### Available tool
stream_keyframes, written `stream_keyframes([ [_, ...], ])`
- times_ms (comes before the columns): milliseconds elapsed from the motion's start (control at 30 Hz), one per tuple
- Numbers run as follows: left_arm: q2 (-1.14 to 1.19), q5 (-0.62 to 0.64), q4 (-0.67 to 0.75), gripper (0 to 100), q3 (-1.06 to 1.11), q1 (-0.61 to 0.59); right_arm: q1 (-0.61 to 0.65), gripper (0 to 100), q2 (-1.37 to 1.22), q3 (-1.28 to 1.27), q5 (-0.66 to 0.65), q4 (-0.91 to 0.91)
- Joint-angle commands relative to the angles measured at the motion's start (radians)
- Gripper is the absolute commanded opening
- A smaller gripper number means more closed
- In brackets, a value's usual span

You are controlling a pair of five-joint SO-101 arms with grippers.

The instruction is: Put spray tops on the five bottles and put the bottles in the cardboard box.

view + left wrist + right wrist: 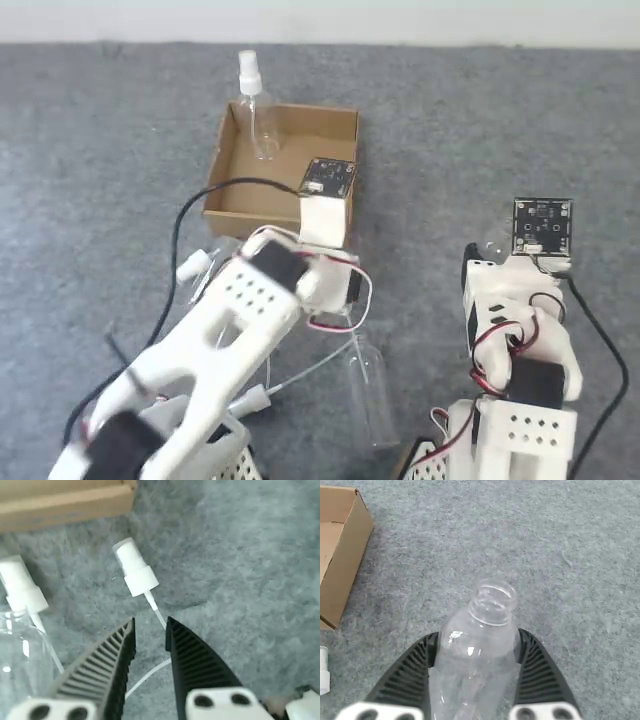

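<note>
Right gripper (pixel 477 639) pinches uncapped bottle (pixel 490 605); left gripper (pixel 150 622), slightly spread, over spray top (pixel 135 567) near cardboard box (pixel 65 502).

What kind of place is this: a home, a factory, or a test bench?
Probably a robot test bench: a left arm beside a right arm, a grey felt-like table, and a cardboard box, loose spray top and clear bottle as practice items.

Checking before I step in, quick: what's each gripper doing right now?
Left gripper: open narrowly, jaws either side of a spray top tube.
Right gripper: shut on a bottle with no top.
</note>
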State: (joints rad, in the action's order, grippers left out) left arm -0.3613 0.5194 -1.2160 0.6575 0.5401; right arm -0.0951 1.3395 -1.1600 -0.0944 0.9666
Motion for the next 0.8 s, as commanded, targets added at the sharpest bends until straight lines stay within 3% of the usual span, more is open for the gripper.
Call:
stream_keyframes([
  [0,0.123,0.069,0.032,9,-0.122,0.002,-0.012,0.6,0.024,0.014,0.011,-0.024],
  [300,0.342,0.157,0.032,19,-0.251,-0.003,-0.01,0.6,0.024,0.014,0.009,-0.024],
  [567,0.459,0.157,0.032,19,-0.308,-0.009,-0.013,0.7,0.024,0.014,0.009,-0.024],
  [767,0.479,0.158,0.083,19,-0.305,-0.084,-0.013,0.7,0.024,0.014,0.008,-0.024],
])
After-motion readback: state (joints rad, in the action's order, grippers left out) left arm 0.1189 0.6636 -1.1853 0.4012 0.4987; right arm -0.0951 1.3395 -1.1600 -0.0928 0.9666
